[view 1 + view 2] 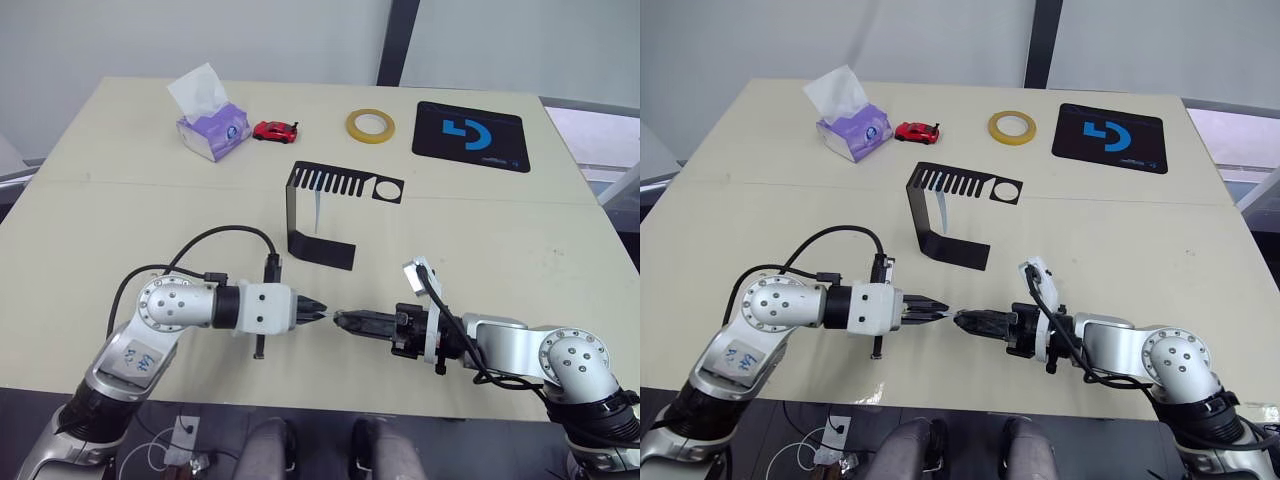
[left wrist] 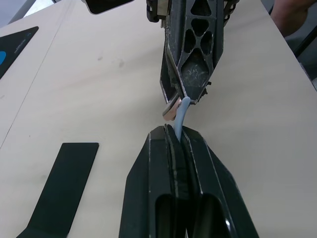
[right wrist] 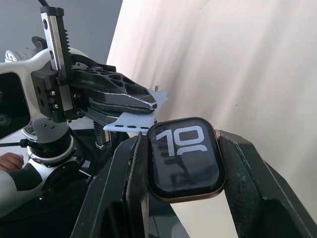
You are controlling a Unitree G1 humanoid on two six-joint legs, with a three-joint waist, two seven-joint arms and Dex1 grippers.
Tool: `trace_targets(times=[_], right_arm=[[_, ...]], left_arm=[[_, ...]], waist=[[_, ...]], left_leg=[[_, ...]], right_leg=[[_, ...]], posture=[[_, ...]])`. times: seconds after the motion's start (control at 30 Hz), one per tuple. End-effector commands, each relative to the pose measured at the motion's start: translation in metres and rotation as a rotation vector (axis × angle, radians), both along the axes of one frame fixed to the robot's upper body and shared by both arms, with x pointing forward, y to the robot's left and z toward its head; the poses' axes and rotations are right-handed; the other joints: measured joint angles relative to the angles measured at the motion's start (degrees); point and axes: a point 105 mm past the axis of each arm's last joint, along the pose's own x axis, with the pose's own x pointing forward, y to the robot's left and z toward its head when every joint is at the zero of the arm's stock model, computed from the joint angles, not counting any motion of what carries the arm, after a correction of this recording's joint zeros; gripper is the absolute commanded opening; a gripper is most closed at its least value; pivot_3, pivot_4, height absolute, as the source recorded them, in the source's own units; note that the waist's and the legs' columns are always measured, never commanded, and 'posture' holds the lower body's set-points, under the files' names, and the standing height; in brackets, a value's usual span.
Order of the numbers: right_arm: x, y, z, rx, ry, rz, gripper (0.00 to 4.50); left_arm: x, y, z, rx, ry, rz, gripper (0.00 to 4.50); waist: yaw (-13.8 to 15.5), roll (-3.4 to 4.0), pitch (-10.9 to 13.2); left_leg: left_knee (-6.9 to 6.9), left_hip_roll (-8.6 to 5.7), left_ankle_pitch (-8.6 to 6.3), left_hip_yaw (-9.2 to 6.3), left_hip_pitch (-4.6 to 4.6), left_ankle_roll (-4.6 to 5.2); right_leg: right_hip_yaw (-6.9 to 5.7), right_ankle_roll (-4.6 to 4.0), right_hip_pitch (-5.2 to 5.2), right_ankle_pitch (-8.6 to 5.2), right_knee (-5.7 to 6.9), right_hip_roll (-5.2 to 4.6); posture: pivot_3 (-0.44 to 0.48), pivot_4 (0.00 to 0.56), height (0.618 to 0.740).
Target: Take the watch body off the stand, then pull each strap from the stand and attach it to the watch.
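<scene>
Two grippers met tip to tip over the near edge of the table [image 1: 120, 200], in front of the stand [image 1: 322, 215]. Right gripper [image 3: 183, 148]: jaws clenched on the watch body [image 3: 184, 157], one finger on each side of the case, screen with light digits facing the wrist camera; this hold leaves the end of the case open toward the other arm, which I judge suits a strap being fed in. Left gripper [image 2: 179, 131]: jaws clamped flat on one strap [image 2: 182, 113], pale blue-grey, its free end reaching across to the right gripper's tip and its punched holes showing in the right wrist view; whether it had seated in the case could not be told. Stand: one, black, upright on its flat foot, comb-slotted top plate with round hole, well apart from both grippers and no longer carrying the watch body; a pale strip hanging under its top plate appeared to be the second strap [image 1: 317, 207]. Far side of table, one each: tissue pack [image 1: 212, 130], red toy car [image 1: 275, 130], roll of yellow tape [image 1: 370, 125], black mouse pad [image 1: 470, 135].
</scene>
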Motion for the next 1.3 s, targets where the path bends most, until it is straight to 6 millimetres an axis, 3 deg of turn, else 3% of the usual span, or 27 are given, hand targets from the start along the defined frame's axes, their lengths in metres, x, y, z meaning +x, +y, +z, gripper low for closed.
trace_targets(times=[0.03,1.3], right_arm=[[-0.004,0.005,0.011,0.050,-0.028,0.027,1.65],[-0.008,0.005,0.015,0.072,-0.025,0.048,1.65]], left_arm=[[-0.009,-0.013,0.009,-0.009,-0.051,-0.059,0.00],[-0.016,-0.013,-0.004,0.015,-0.034,-0.036,0.00]], waist=[[0.00,0.00,0.00],[0.02,0.00,0.00]], left_leg=[[0.00,0.00,0.00,0.00,0.00,0.00],[0.00,0.00,0.00,0.00,0.00,0.01]], right_leg=[[0.00,0.00,0.00,0.00,0.00,0.00],[0.01,0.00,0.00,0.00,0.00,-0.01]], posture=[[0.000,0.150,0.740],[0.000,0.150,0.740]])
